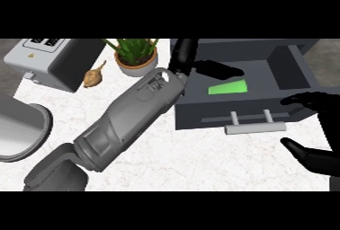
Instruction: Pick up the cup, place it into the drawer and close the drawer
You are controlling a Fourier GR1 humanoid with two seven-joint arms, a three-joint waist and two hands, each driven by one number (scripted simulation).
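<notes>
Right hand [317, 130] at right edge, fingers spread, holding nothing, just right of drawer handle [256, 128]. Drawer [199, 112] open, center-right. Green cup [228, 87] lies inside. Left hand [199, 63] above drawer's upper-left part, fingers extended, holding nothing.

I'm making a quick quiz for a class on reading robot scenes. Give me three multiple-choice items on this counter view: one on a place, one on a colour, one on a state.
1. Where does the cup lie?
A. inside the drawer
B. beside the toaster
C. in the plant pot

2. What colour is the cup?
A. red
B. green
C. white

3. How is the drawer?
A. shut
B. open
C. lifted off the counter

Key: 1 A, the cup rests on the drawer's floor, below the left hand. 2 B, it is bright green. 3 B, the drawer front with its handle is pulled out and the inside shows.
</notes>
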